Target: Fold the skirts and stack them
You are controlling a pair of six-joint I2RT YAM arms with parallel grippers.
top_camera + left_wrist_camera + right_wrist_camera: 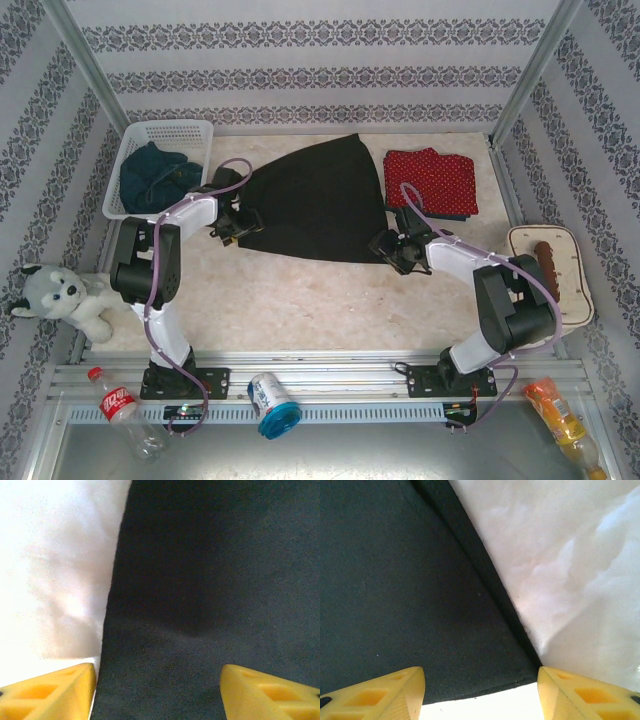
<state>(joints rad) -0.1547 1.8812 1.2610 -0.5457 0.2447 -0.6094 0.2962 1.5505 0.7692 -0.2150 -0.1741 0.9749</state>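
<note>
Both pincers stood partly spread and held nothing, their yellow fingertips well apart with flat cloth between them. At the near left corner of the black skirt [315,205] the left pincer [228,226] was down low. Its wrist view showed the skirt's side edge running between the fingertips [55,692], one over the bare white desk [300,300] and the other over black cloth. At the near right corner the right pincer [386,246] straddled the hem corner in the same way. That skirt lay spread flat mid-desk, narrow end far, wide hem near. Just beside it at the far right lay the red polka-dot skirt [432,180], folded compactly. A blue denim skirt [155,177] sat crumpled in the white mesh basket [195,128] at the far left.
</note>
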